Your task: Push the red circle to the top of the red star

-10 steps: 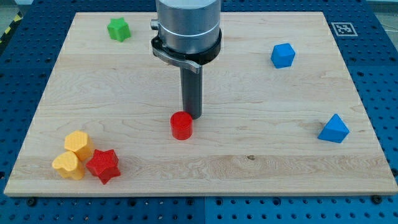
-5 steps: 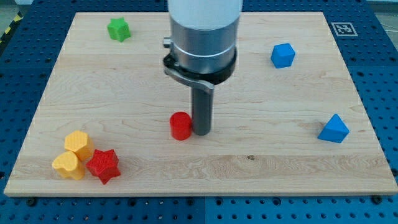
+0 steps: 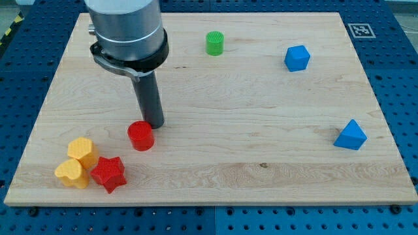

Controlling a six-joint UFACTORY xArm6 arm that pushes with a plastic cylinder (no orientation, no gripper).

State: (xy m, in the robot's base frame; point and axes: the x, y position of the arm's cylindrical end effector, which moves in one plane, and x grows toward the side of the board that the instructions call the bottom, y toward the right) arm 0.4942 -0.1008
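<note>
Camera view shows the task well under way but not finished. The red circle (image 3: 140, 136) sits on the table (image 3: 261, 163) toward the lower left, at about one o'clock from the red star (image 3: 108, 173) and clearly apart from it, with bare wood between the two. For the goal, the circle should end up at twelve o'clock of the star, so judging from this layout it needs a further short shove toward about eight o'clock, more leftward than downward, stopping before it strikes the star. The rod's lower end, my tip (image 3: 154, 125), stands just beside the circle at its two o'clock side, seemingly touching or nearly touching its rim; that position looks suited to driving the circle on toward the lower left. The arm carries no pincer at all, only this straight dark rod, so nothing is opened, closed or held. Two yellow blocks crowd the star: a yellow hexagon-like block (image 3: 82, 151) at its ten o'clock and a yellow heart-like block (image 3: 70, 173) at its nine o'clock, both touching or almost touching it, so an overlong push could disturb that cluster. Elsewhere lie a green cylinder (image 3: 214, 43) near the top middle, a blue cube (image 3: 296, 58) at upper right and a blue wedge-shaped block (image 3: 351, 135) at the right. No containers appear anywhere on the board, so nothing is held in one.
</note>
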